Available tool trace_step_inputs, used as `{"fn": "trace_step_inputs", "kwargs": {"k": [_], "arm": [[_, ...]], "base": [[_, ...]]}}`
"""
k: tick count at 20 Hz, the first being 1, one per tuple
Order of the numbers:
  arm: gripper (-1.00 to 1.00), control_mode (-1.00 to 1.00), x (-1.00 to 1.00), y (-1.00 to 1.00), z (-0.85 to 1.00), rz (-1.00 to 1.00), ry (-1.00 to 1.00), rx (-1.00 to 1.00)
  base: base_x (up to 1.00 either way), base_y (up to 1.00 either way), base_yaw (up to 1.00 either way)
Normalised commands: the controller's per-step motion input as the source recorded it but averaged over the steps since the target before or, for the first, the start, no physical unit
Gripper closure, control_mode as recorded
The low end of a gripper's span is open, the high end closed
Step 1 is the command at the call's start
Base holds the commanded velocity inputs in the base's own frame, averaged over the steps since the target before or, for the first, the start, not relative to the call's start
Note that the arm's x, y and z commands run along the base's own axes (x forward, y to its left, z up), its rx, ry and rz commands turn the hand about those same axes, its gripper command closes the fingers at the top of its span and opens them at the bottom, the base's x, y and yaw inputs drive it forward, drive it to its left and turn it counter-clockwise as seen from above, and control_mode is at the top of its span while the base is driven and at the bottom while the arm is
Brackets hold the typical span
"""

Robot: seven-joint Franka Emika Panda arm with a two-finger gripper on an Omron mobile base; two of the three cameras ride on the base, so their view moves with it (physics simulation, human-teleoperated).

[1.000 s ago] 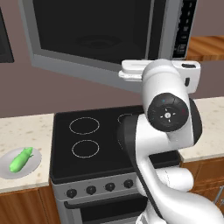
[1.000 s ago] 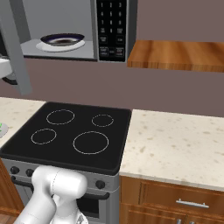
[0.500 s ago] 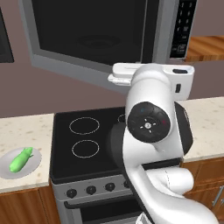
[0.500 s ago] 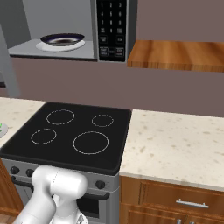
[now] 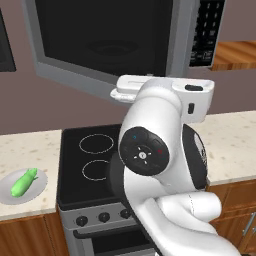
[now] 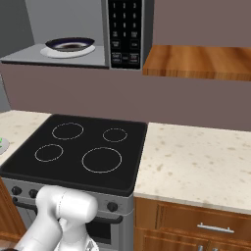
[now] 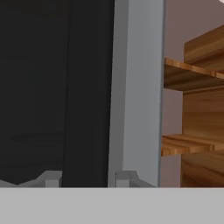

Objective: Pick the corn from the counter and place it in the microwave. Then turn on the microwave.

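Observation:
The corn lies on a white plate on the counter, left of the stove and far below my hand. The microwave hangs above the stove with its door swung wide open. Inside it sits a dark-rimmed dish. The keypad is to the right of the opening. My arm reaches up to the door's lower edge. In the hand view my gripper straddles the door's black handle strip, shut on it, with the grey door frame just beside it.
A black stovetop with ring outlines lies below the microwave, with oven knobs along its front. Counter continues to its right over wooden drawers. A wooden shelf projects from the wall right of the microwave.
The microwave door has swung further open to the left, leaving the right base view. My arm has turned left with it, and the hand stays on the handle.

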Motion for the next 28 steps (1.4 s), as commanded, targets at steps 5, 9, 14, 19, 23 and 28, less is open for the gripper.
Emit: {"fn": "trace_step_inputs", "kwargs": {"k": [5,9,14,19,23,28], "arm": [[1.00,-1.00,-0.33,0.07,0.00,-0.03,0.00,0.00],[-1.00,-1.00,-0.33,0.06,0.00,-0.01,0.00,0.00],[-1.00,-1.00,-0.27,0.02,0.00,-0.01,0.00,0.00],[-1.00,-1.00,-0.16,0.13,0.00,-0.08,0.00,0.00],[-1.00,-1.00,-0.13,0.16,0.00,-0.09,0.01,0.00],[-1.00,-1.00,-0.17,0.14,0.00,-0.08,0.01,0.00]], "base": [[0.00,0.00,0.00],[0.00,0.00,0.00],[0.00,0.00,0.00],[0.00,0.00,0.00],[0.00,0.00,0.00],[0.00,0.00,0.00]]}}
